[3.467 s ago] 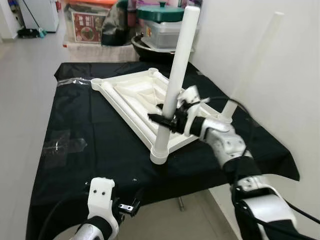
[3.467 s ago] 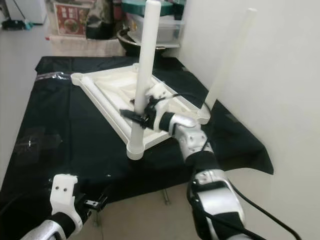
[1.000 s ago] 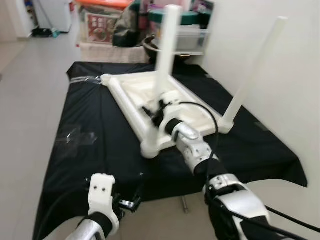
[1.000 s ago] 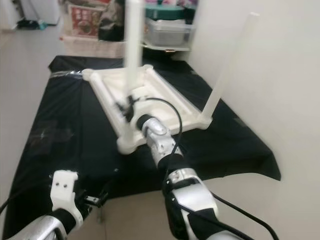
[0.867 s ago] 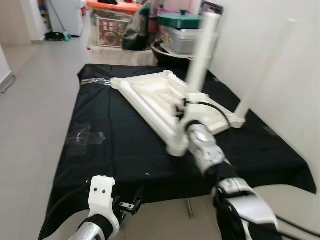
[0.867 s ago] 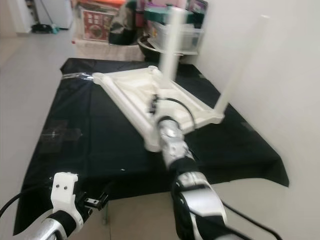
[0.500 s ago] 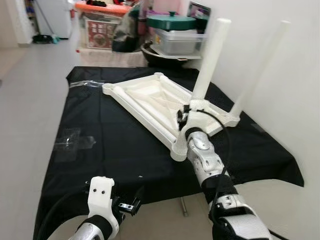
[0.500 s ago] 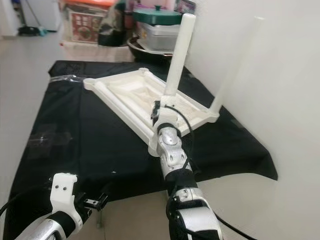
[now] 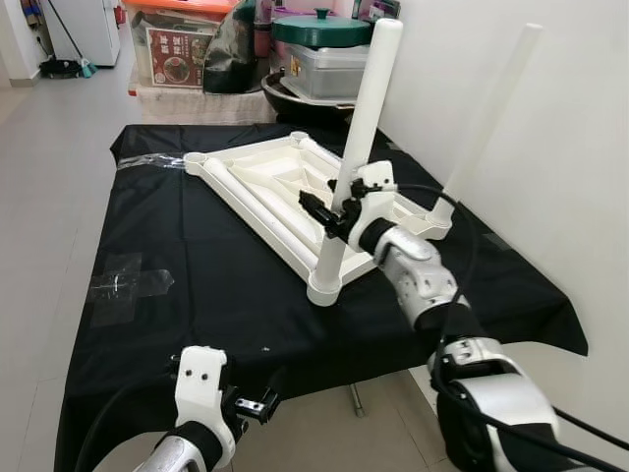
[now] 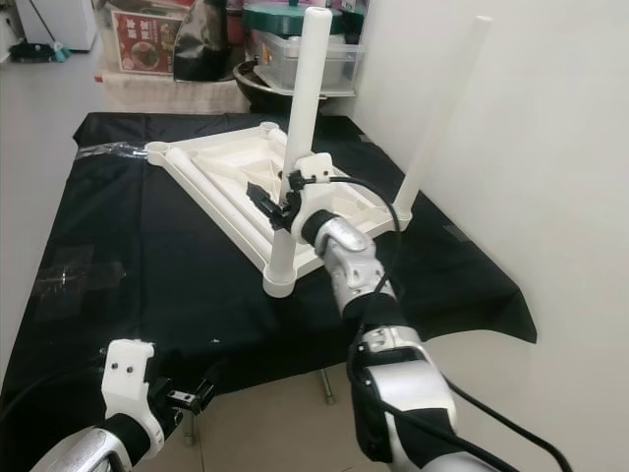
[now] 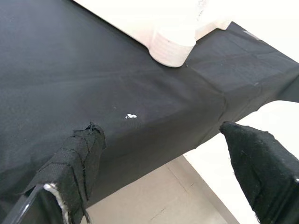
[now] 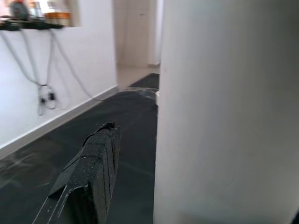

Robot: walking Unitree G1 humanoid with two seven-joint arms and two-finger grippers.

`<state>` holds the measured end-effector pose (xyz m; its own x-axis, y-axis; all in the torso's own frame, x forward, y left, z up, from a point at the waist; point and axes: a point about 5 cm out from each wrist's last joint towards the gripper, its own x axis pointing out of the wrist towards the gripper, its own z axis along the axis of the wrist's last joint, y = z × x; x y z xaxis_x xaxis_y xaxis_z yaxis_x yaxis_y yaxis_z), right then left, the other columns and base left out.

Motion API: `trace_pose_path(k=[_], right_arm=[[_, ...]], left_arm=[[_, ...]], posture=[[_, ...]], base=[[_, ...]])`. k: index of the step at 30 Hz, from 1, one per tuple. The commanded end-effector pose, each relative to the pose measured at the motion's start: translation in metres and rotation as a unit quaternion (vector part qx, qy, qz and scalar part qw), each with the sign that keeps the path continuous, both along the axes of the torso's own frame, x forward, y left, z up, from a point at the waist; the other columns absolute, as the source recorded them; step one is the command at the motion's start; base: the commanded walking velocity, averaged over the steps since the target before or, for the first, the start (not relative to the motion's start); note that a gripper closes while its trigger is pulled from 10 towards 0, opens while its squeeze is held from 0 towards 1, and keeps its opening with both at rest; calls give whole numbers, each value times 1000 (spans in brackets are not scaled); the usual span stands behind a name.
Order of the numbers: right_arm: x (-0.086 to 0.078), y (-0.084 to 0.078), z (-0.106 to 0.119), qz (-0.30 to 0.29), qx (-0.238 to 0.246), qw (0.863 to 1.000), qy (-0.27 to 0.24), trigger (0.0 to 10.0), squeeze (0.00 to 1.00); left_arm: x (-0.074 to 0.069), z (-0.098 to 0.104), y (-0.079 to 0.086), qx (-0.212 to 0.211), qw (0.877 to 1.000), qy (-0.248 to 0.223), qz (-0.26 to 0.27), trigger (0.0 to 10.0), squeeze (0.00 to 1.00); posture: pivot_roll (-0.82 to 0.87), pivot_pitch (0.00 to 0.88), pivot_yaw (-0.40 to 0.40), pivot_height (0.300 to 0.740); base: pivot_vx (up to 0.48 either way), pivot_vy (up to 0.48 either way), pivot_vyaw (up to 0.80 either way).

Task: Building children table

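Left eye view: a white table top [image 9: 280, 192] lies upside down on a black cloth [image 9: 197, 285], occupying the centre and upper middle of the frame. A white leg [image 9: 356, 147] stands upright from its nearest corner socket, just right of centre, and a second leg [image 9: 486, 123] rises at the far right corner against the white wall [image 9: 550, 147]. The right gripper [image 9: 329, 218] sits at the middle of the near leg, its black fingers on either side of the tube; whether they press it or merely bracket it cannot be told here. The silver right arm [image 9: 432, 295] runs down to the lower right. The left gripper [image 9: 257, 403] hangs at the bottom left, by the cloth's near edge. Storage boxes [image 9: 187, 44] and a green-lidded container [image 9: 319, 49] line the top of the frame.

Right eye view: the same scene, with the near leg left of centre.

Left wrist view: two black fingertips [image 11: 79, 154] spread wide at the lower corners, nothing between them; the corner socket [image 11: 173, 44] sits at the top centre on the cloth.

Right wrist view: the leg covers the right half; one black finger [image 12: 91, 172] lies just beside it at lower left.
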<state>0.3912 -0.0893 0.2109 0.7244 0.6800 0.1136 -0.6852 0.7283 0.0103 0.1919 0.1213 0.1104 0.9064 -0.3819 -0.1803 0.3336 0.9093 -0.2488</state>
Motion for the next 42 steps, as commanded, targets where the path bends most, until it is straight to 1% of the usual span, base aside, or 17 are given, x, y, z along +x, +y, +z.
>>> trace_pose_path(k=[1, 4, 5, 7, 13, 16, 17, 19, 20, 22, 29, 30, 31, 32, 36, 37, 42], right_arm=[[-5, 13, -9, 46, -8, 999, 18, 10000, 0], [-11, 24, -15, 89, -11, 996, 19, 7961, 0], [-21, 39, -20, 148, -10, 989, 13, 627, 0], [-31, 53, -23, 206, -1, 979, 5, 0, 0], [-43, 64, -24, 271, 11, 963, -14, 0, 0], [-15, 46, -40, 38, -54, 997, 33, 0, 0], [-15, 46, -40, 38, -54, 997, 33, 0, 0], [2, 7, -63, -214, -94, 963, 133, 0, 0], [2, 7, -63, -214, -94, 963, 133, 0, 0], [0, -27, -81, -365, -100, 907, 182, 0, 0], [-8, -25, -89, -377, -89, 903, 186, 0, 0], [-10, -21, -89, -367, -87, 907, 187, 10000, 0], [-9, -11, -82, -332, -57, 926, 170, 10000, 698], [-7, -5, -68, -298, -23, 944, 141, 10000, 1000], [-1, 4, -45, -225, 40, 968, 108, 10000, 1000], [4, 4, -33, -188, 52, 976, 96, 10000, 0], [13, -2, 0, -97, 59, 993, 43, 10000, 0]], left_arm=[[-1, -4, -1, -1, 1000, 8, -4, 10000, 0], [-1, -4, -2, 0, 1000, 8, -4, 10000, 0], [-1, -3, -2, 0, 1000, 8, -3, 10000, 0], [-1, -3, -2, 0, 1000, 8, -3, 10000, 0], [-1, -4, -2, -3, 1000, 9, -3, 10000, 0], [0, -4, -3, -5, 1000, 10, -4, 10000, 0], [0, -4, -3, -5, 1000, 10, -4, 10000, 0], [0, -4, -3, -7, 1000, 10, -4, 10000, 0], [0, -4, -3, -7, 1000, 10, -4, 10000, 0], [0, -4, -4, -9, 1000, 11, -4, 10000, 0], [0, -4, -3, -7, 1000, 11, -4, 10000, 0], [0, -4, -2, -6, 1000, 12, -4, 10000, 0], [0, -5, -2, -7, 1000, 12, -5, 10000, 0], [1, -5, -2, -8, 1000, 12, -6, 10000, 0], [1, -5, -2, -8, 1000, 11, -7, 10000, 0], [1, -5, -2, -8, 1000, 11, -7, 10000, 0], [1, -6, -2, -8, 1000, 10, -6, 10000, 0]], posture=[[186, 0, -151, 740], [193, 0, -158, 740], [200, 0, -162, 740], [202, 0, -163, 740], [196, 0, -159, 740], [189, 0, -157, 740], [189, 0, -157, 740], [181, 0, -153, 740], [181, 0, -153, 740], [189, 0, -152, 740], [181, 0, -146, 740], [181, 0, -146, 740], [176, 0, -142, 740], [177, 0, -144, 740], [179, 0, -146, 740], [177, 0, -146, 740], [188, 0, -154, 740]], base=[[0, 0, 0], [0, 0, 0], [0, 0, 0], [0, 0, 0], [0, 0, 0], [0, 0, 0], [0, 0, 0], [0, 0, 0], [0, 0, 0], [0, 0, 0], [0, 0, 0], [0, 0, 0], [0, 0, 0], [0, 0, 0], [0, 0, 0], [0, 0, 0], [0, 0, 0]])
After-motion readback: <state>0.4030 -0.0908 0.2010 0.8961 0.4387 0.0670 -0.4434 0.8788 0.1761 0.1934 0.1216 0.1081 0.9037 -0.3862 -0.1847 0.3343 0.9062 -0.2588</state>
